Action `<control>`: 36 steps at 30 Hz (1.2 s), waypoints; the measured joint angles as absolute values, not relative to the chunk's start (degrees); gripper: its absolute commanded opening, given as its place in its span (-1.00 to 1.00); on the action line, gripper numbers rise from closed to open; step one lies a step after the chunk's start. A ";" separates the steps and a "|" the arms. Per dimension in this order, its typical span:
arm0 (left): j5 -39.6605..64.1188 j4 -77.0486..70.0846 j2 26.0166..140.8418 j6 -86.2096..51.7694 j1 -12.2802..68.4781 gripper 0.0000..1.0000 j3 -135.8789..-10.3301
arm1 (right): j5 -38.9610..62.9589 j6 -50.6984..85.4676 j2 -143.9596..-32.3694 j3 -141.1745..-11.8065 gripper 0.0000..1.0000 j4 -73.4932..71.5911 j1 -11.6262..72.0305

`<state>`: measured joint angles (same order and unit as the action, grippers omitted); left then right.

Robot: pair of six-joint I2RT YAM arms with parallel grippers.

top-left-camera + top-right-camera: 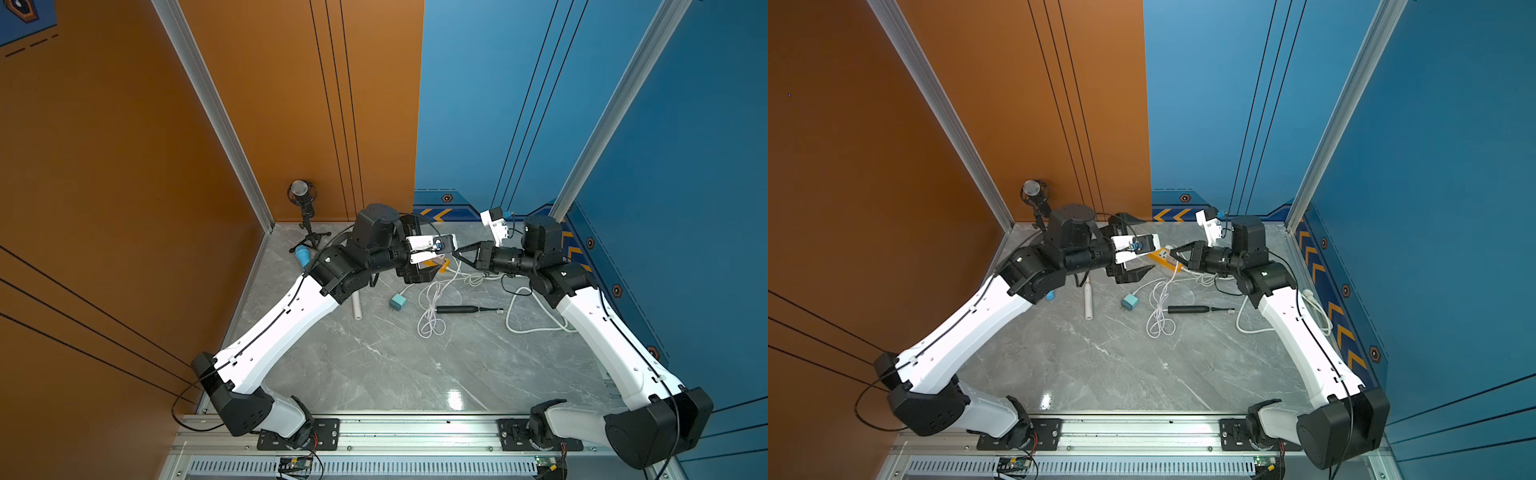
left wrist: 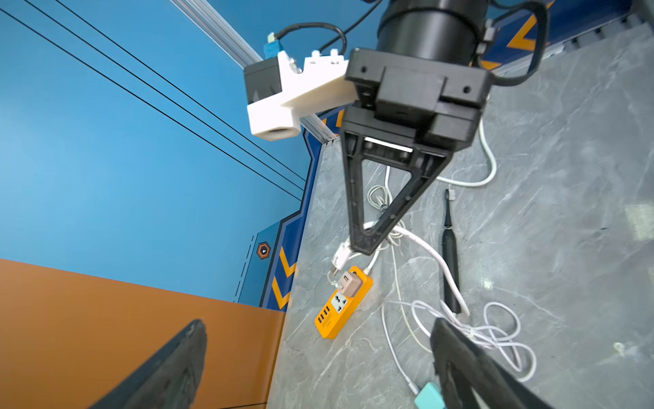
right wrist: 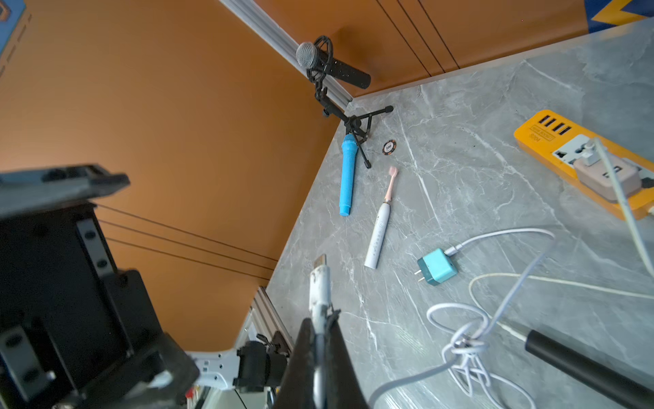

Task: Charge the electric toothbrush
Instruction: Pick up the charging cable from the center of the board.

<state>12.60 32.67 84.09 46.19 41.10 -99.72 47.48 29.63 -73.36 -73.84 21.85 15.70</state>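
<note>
A black electric toothbrush (image 1: 469, 309) (image 2: 451, 255) lies flat on the grey table beside a tangle of white cable (image 1: 432, 320). My right gripper (image 3: 320, 322) (image 2: 364, 248) is shut on the white cable's plug end (image 3: 320, 279), held in the air high above the orange power strip (image 2: 343, 304) (image 3: 584, 155). A beige adapter (image 2: 350, 283) sits in the strip with a white plug in it. My left gripper (image 2: 318, 321) hangs open and empty high above the table.
A white toothbrush with a pink head (image 3: 380, 226), a teal adapter (image 3: 437, 265) (image 1: 399, 302), a blue cylinder (image 3: 346, 173) and a chip (image 3: 388, 147) lie on the table. A microphone on a tripod (image 1: 301, 195) stands in the back corner. A thick white cord (image 1: 536, 328) loops near the right arm.
</note>
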 measured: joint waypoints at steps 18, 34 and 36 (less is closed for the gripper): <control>39.48 42.26 94.13 38.35 35.77 -0.38 -104.49 | 55.33 12.23 -73.32 -78.50 -1.00 32.32 19.62; 41.12 43.09 94.11 40.49 35.86 -0.90 -104.20 | 53.76 13.10 -73.32 -79.24 -0.75 33.56 19.90; 39.59 43.11 94.08 41.23 36.29 -0.96 -104.16 | 52.60 15.64 -73.34 -79.50 -0.69 33.63 19.94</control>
